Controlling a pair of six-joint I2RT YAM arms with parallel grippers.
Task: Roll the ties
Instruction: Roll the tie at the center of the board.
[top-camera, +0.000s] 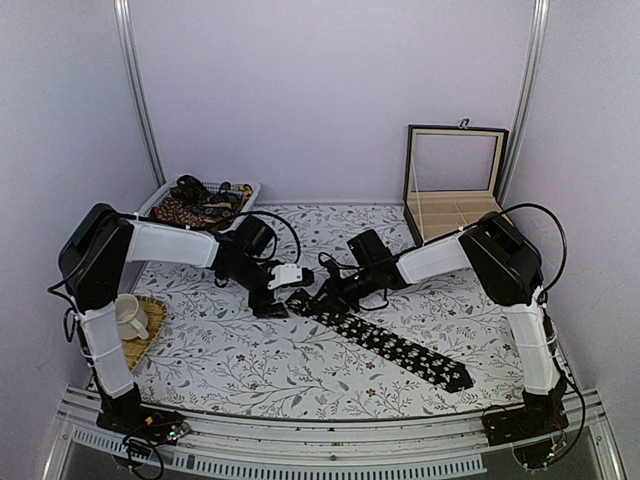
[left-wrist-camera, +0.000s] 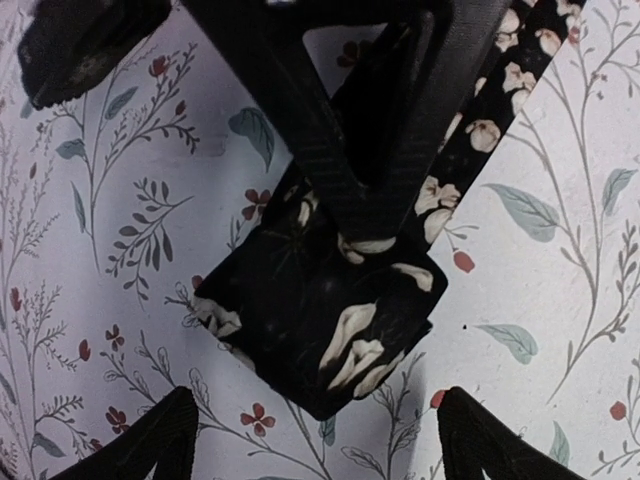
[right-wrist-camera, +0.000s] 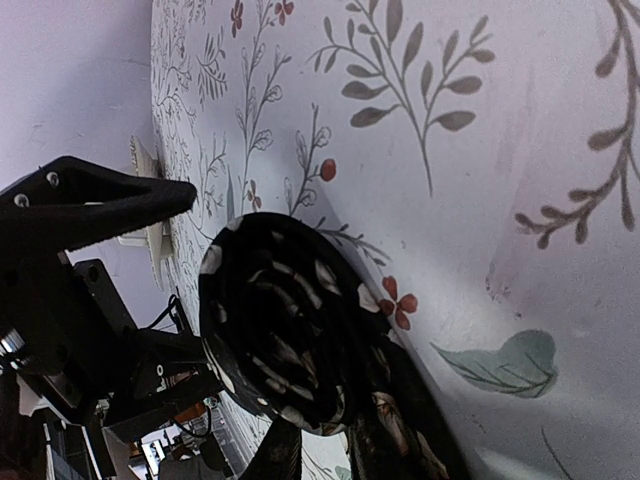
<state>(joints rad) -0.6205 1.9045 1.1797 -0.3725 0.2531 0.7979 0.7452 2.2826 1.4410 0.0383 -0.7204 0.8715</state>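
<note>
A black tie with pale flower specks lies diagonally from the table's middle toward the front right. Its upper-left end is wound into a roll. The roll shows as a dark block in the left wrist view and as a spiral seen end-on in the right wrist view. My right gripper is shut on the roll; its fingers converge on it from above. My left gripper is open and empty just left of the roll, its fingertips wide apart and not touching it.
A wire basket at the back left holds more ties, brown-orange and dark. An open wooden box stands at the back right. A white cup sits on a woven mat at the left edge. A floral cloth covers the table.
</note>
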